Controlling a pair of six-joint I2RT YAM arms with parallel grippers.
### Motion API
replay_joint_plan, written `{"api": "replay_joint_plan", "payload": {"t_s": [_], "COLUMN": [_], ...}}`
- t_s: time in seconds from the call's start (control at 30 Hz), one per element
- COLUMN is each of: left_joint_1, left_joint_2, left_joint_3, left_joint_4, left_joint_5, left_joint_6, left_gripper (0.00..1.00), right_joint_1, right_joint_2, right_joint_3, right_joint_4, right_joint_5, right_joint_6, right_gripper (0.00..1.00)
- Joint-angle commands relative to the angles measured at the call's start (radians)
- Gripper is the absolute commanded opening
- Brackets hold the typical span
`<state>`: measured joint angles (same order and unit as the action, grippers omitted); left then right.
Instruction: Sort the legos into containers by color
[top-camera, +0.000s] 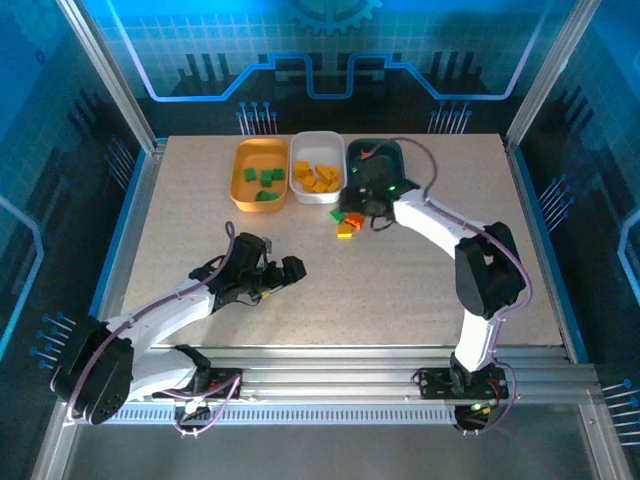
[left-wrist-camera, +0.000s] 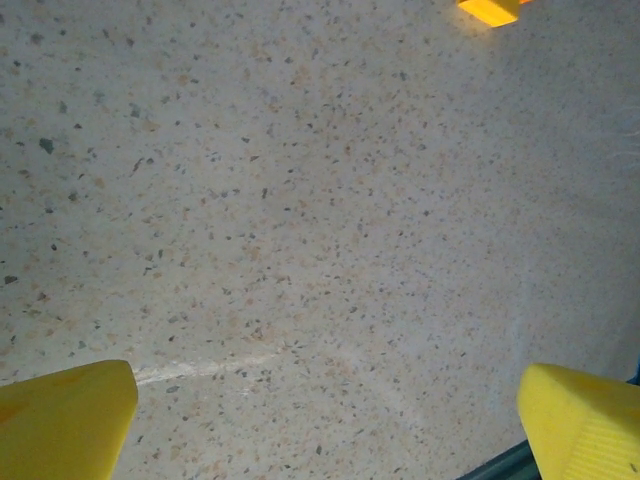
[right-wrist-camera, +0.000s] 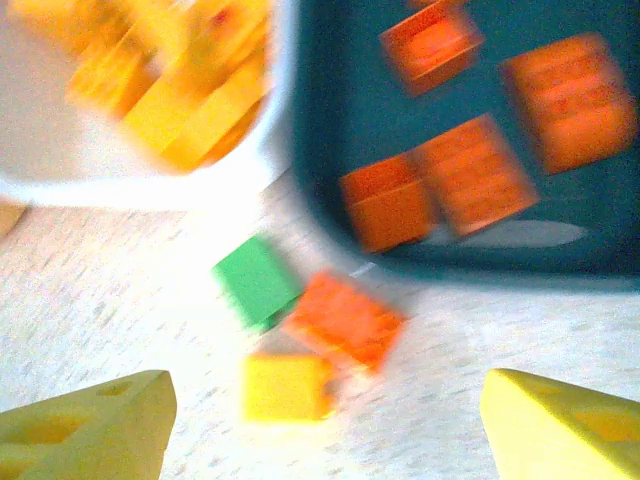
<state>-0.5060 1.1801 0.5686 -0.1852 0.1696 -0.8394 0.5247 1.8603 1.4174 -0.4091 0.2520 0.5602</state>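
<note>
Green brick (right-wrist-camera: 257, 280), orange-red brick (right-wrist-camera: 345, 320), yellow brick (right-wrist-camera: 285, 388) clustered on counter (left-wrist-camera: 300, 200) just outside dark teal tray (right-wrist-camera: 330, 100). Right claw (right-wrist-camera: 325, 425) released, empty, near them. Left claw (left-wrist-camera: 330, 425) released over counter. Bricks likely light, rigid, slick: pinch flat opposite sides.

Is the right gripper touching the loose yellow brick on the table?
Apart. The right wrist view shows the yellow brick lying between the fingers of the open right gripper, with bare table visible on both sides.

We see bright, even light on the table (top-camera: 400, 290), with a blue glow at twelve o'clock. The legos (right-wrist-camera: 345, 322) smear in the right wrist view; the left is sharp.
</note>
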Motion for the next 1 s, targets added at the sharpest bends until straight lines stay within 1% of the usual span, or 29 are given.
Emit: {"api": "replay_joint_plan", "payload": {"t_s": [0.0, 0.1, 0.2, 0.3, 0.37, 0.43, 0.5, 0.6, 0.67, 0.83, 0.9, 0.97], "left_joint_1": [-0.003, -0.001, 0.000, 0.006, 0.016, 0.035, 0.064, 0.112, 0.148, 0.235, 0.259, 0.274], "left_joint_2": [0.016, -0.010, -0.054, -0.110, -0.148, -0.184, -0.218, -0.266, -0.300, -0.354, -0.351, -0.336], "left_joint_3": [0.038, 0.043, 0.022, -0.014, -0.041, -0.067, -0.078, -0.070, -0.063, -0.063, -0.072, -0.090], "left_joint_4": [-0.009, -0.034, -0.045, -0.062, -0.070, -0.081, -0.100, -0.151, -0.185, -0.238, -0.236, -0.210], "left_joint_5": [-0.028, -0.050, -0.069, -0.086, -0.099, -0.101, -0.096, -0.093, -0.088, -0.074, -0.071, -0.051], "left_joint_6": [-0.001, 0.006, 0.002, -0.004, -0.008, -0.010, -0.004, 0.013, 0.020, 0.038, 0.035, 0.019], "left_gripper": [0.99, 0.99, 0.99, 0.99, 0.99, 0.99, 0.99, 0.99, 0.99, 0.99, 0.99, 0.99], "right_joint_1": [0.042, 0.066, 0.073, 0.078, 0.078, 0.080, 0.082, 0.100, 0.112, 0.132, 0.135, 0.135], "right_joint_2": [0.100, 0.198, 0.260, 0.282, 0.294, 0.294, 0.278, 0.230, 0.182, 0.046, 0.045, 0.086], "right_joint_3": [-0.016, 0.060, 0.108, 0.111, 0.108, 0.092, 0.068, 0.032, 0.003, -0.052, -0.008, 0.067], "right_joint_4": [0.047, -0.014, -0.058, -0.071, -0.069, -0.049, -0.019, 0.007, 0.020, 0.041, 0.003, -0.040], "right_joint_5": [0.023, 0.015, 0.023, 0.053, 0.051, 0.056, 0.043, 0.072, 0.091, 0.094, 0.119, 0.117], "right_joint_6": [-0.016, -0.039, -0.018, -0.004, -0.001, 0.002, 0.003, 0.001, -0.005, -0.028, -0.033, -0.040], "right_gripper": [0.80, 0.79, 0.79, 0.79, 0.76, 0.67, 0.52, 0.41, 0.39, 0.39, 0.39, 0.39]}}
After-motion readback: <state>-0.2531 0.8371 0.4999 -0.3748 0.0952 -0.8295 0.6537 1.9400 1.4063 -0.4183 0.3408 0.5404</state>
